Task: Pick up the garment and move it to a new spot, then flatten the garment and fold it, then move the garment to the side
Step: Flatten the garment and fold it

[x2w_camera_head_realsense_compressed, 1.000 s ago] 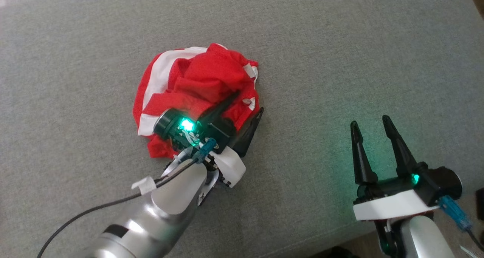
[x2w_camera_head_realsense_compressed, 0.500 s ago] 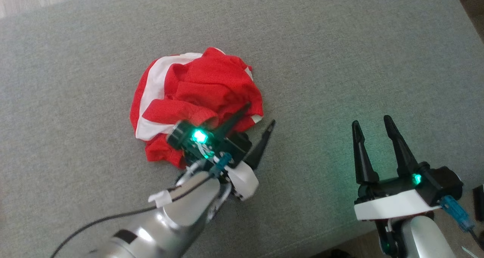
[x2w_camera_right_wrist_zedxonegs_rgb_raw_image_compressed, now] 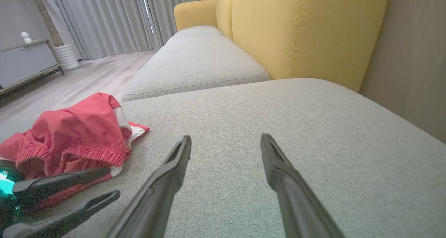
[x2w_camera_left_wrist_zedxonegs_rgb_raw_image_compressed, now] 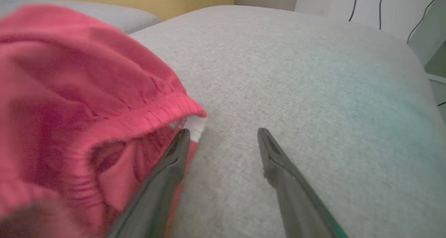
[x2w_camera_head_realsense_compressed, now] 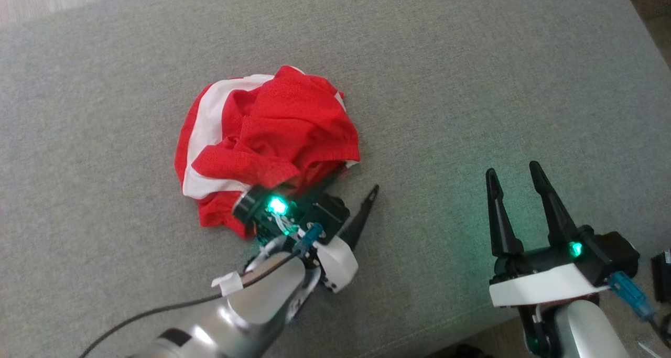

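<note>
The garment point(x2w_camera_head_realsense_compressed: 267, 132), red with white bands, lies in a crumpled heap on the grey sofa cushion point(x2w_camera_head_realsense_compressed: 472, 85), towards the cushion's left half in the head view. The left hand point(x2w_camera_head_realsense_compressed: 356, 182) sits at the heap's near right edge with its fingers spread apart and nothing clamped between them. In the left wrist view one finger point(x2w_camera_left_wrist_zedxonegs_rgb_raw_image_compressed: 174, 161) lies against the bunched elastic hem, seemingly tucked just beneath an overhanging fold, though the blur there makes contact hard to confirm. The other finger point(x2w_camera_left_wrist_zedxonegs_rgb_raw_image_compressed: 278, 168) is over bare cushion, just beside the cloth. The right hand point(x2w_camera_head_realsense_compressed: 512, 168) is well apart from the garment, to its right near the cushion's front edge, likewise spread wide and empty, with its fingers pointing across bare fabric towards the yellow backrest point(x2w_camera_right_wrist_zedxonegs_rgb_raw_image_compressed: 306, 32).
</note>
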Tool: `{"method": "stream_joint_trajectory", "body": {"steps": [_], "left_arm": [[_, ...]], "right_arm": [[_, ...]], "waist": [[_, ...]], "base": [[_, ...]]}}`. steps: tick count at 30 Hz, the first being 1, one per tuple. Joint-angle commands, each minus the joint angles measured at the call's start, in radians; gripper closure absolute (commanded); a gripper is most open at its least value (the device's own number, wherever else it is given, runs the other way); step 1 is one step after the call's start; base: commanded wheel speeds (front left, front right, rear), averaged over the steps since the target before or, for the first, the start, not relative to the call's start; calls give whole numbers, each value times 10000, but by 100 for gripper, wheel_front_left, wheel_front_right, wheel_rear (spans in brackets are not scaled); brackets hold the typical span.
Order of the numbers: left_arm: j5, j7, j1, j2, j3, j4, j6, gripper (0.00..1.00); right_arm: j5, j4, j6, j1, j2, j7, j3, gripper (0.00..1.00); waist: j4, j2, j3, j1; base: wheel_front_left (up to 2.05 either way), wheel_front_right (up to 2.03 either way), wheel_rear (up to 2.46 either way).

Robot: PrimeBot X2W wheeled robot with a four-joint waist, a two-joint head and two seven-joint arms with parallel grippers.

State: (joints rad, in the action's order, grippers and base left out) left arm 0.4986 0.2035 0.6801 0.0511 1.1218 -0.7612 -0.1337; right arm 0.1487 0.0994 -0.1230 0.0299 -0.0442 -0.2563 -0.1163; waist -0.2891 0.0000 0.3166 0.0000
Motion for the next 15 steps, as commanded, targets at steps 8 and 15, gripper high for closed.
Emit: {"method": "stream_joint_trajectory", "body": {"steps": [8, 15], "left_arm": [[-263, 353, 1014, 14, -365, -261, -440, 0], [-63, 199, 1374, -3, -261, -726, -334, 100]], "right_arm": [[87, -205, -77, -39, -60, -55, -297, 0], [113, -216, -77, 66, -60, -55, -391, 0]], "waist": [[-63, 0, 11, 0], [-96, 0, 125, 0]], "base": [[0, 0, 0], [0, 0, 0]]}}
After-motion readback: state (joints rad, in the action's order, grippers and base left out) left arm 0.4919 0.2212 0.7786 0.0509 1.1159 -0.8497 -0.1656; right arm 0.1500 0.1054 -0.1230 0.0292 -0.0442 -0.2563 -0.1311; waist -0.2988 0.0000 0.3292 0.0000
